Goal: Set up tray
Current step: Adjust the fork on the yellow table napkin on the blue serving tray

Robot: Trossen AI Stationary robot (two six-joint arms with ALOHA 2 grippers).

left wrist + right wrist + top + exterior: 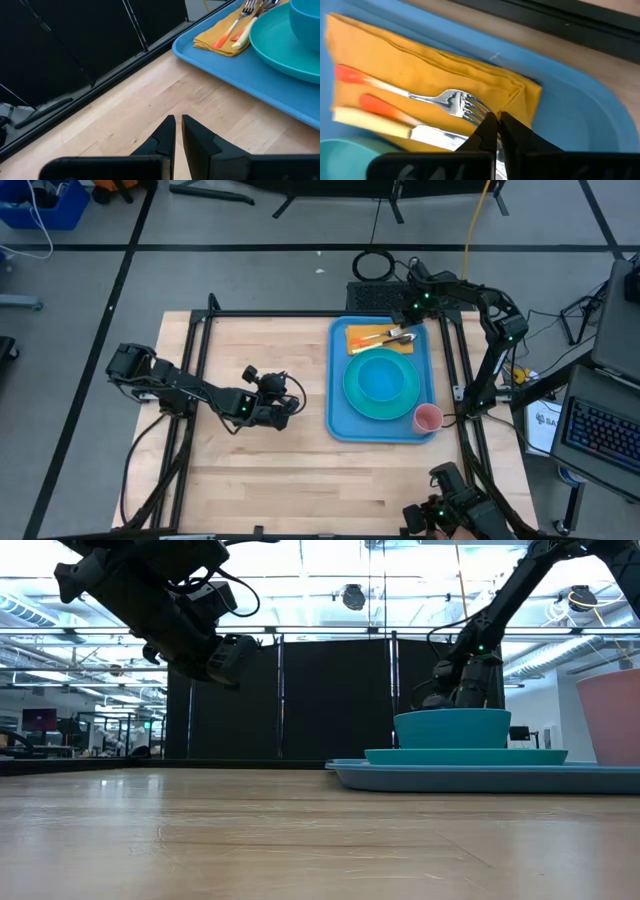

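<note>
The blue tray lies flat on the right half of the table. On it are a yellow-orange napkin carrying a fork and other orange-handled cutlery, a turquoise plate with a bowl on it, and a pink cup at the near right corner. My right gripper is shut just above the fork's tines at the tray's far right end. My left gripper is shut and empty, raised over bare wood left of the tray. My right gripper's shut fingertips stand at the fork's tines, coming from above. Whether they touch the fork or the metal cutlery beneath them, I cannot tell.
Bare wooden table stretches left of and nearer than the tray. A black frame rail runs along the table's far edge. Cables and a black coil lie on the floor beyond it. A keyboard sits off the table's right side.
</note>
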